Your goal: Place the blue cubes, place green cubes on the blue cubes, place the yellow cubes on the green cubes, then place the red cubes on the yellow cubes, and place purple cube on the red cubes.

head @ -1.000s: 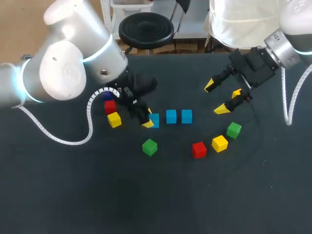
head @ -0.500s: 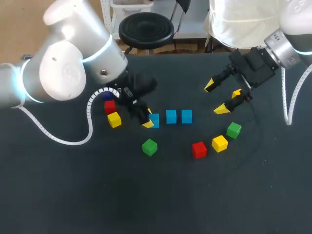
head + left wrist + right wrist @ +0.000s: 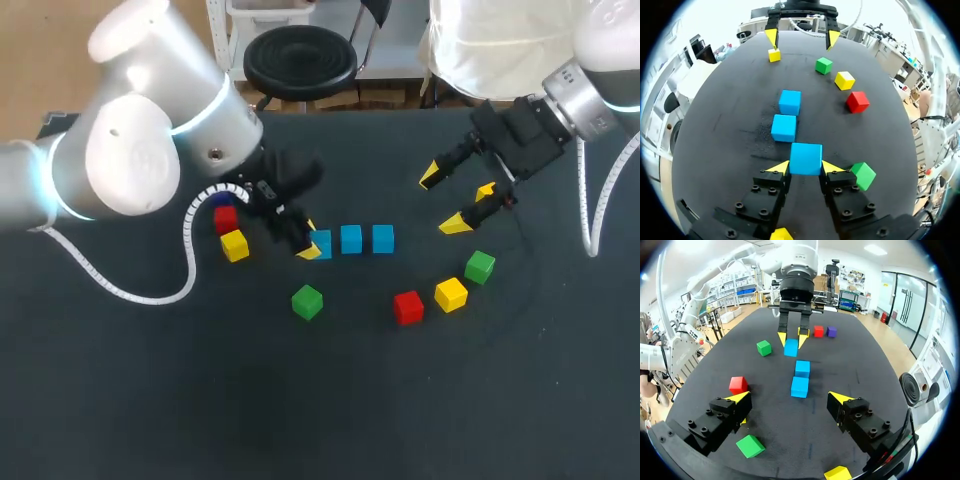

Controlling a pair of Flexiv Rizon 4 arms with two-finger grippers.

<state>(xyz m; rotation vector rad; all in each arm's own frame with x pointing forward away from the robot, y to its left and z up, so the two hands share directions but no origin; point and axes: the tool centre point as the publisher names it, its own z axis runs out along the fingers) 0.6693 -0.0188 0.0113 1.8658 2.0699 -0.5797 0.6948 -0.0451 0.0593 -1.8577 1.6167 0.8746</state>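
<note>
Three blue cubes lie in a row mid-table. My left gripper [image 3: 308, 241] [image 3: 805, 167] is shut on the end blue cube [image 3: 321, 243] [image 3: 805, 158], its yellow tips against two opposite sides. The other two blue cubes [image 3: 350, 238] [image 3: 383, 238] sit just ahead of it. Green cubes [image 3: 307, 301] [image 3: 480, 266], yellow cubes [image 3: 234, 245] [image 3: 451, 294] and red cubes [image 3: 226, 219] [image 3: 408, 307] lie loose around them. The purple cube [image 3: 831, 331] shows fully only in the right wrist view, behind my left arm. My right gripper [image 3: 448, 200] [image 3: 789, 399] hangs open, holding nothing, above the far right.
A third yellow cube [image 3: 774, 55] lies under my right gripper's fingers. My left arm's white cable [image 3: 150, 290] loops over the table at the left. The near half of the black table top [image 3: 320, 400] is bare.
My left gripper has shifted slightly to the right with the blue cube, closing the gap to the row. The right arm has not moved.
</note>
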